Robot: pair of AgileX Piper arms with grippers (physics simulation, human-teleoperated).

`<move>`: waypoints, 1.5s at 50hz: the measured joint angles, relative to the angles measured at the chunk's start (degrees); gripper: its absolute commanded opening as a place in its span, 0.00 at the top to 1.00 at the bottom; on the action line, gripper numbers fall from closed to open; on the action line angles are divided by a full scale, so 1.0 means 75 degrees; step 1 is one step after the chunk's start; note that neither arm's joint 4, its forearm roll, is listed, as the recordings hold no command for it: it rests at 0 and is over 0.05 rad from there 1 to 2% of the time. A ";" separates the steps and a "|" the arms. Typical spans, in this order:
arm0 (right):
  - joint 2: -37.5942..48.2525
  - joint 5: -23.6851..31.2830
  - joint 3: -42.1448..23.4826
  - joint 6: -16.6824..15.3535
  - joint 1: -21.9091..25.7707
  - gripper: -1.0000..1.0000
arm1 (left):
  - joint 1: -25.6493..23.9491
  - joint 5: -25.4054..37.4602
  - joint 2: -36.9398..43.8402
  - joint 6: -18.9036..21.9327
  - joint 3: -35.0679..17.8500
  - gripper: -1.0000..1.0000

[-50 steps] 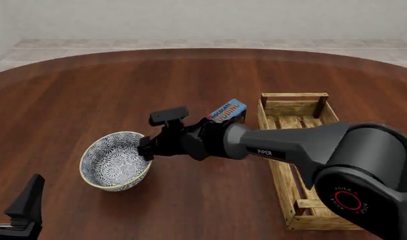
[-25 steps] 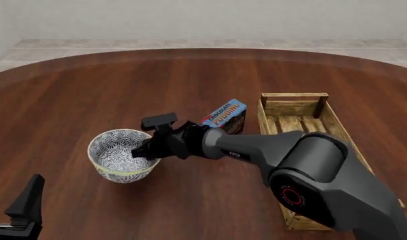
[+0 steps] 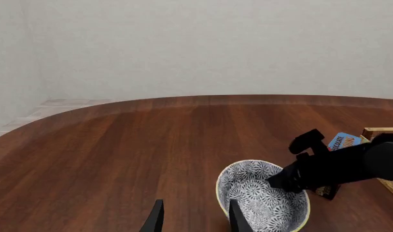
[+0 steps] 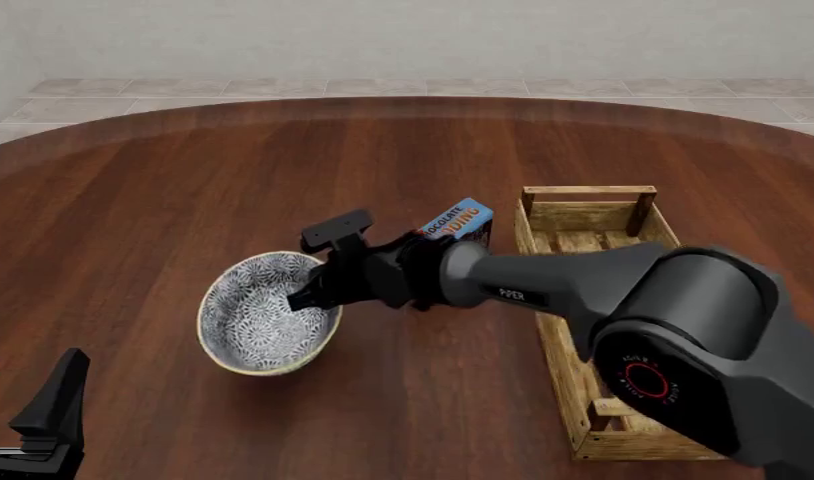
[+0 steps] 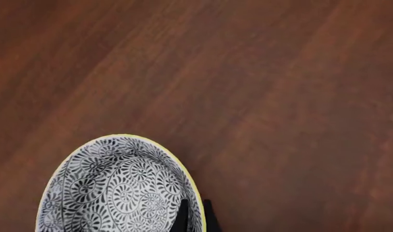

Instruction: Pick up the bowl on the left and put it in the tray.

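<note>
The patterned bowl [image 4: 263,318] sits left of the table's centre, tilted with its opening toward the front camera. My right gripper [image 4: 310,296] is shut on the bowl's right rim, one finger inside and one outside. In the right wrist view the two fingertips [image 5: 183,217] pinch the yellowish rim of the bowl [image 5: 116,188]. The wooden tray [image 4: 618,415] lies to the right, apart from the bowl. My left gripper [image 3: 196,221] stays open at the near left edge, with the bowl [image 3: 258,200] just beyond its right finger.
A blue chocolate pudding box [image 4: 458,226] stands between the bowl and the tray's far end, right behind my right arm [image 4: 554,285]. Bare brown table surrounds the bowl on the left and far sides. The tray's corner [image 3: 382,131] shows in the left wrist view.
The bowl has shifted to the right in my right gripper's grip and tipped from upright to facing the camera. The left arm has stayed still.
</note>
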 measured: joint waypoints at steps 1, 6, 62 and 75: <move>-0.0053 -0.0019 0.0059 -0.0053 -0.0017 1.00 | 0.0000 0.0000 0.0000 0.0000 0.0000 0.00; -0.0314 -0.0118 0.0363 -0.0306 -0.0088 1.00 | 0.0000 0.0000 0.0000 0.0000 0.0000 0.00; -0.3368 -0.0903 0.3095 -0.1245 0.0349 1.00 | 0.0000 0.0000 0.0000 0.0000 0.0000 0.00; -0.4057 -0.1061 0.3654 -0.1357 0.0489 1.00 | 0.0000 0.0000 0.0000 0.0000 0.0000 0.00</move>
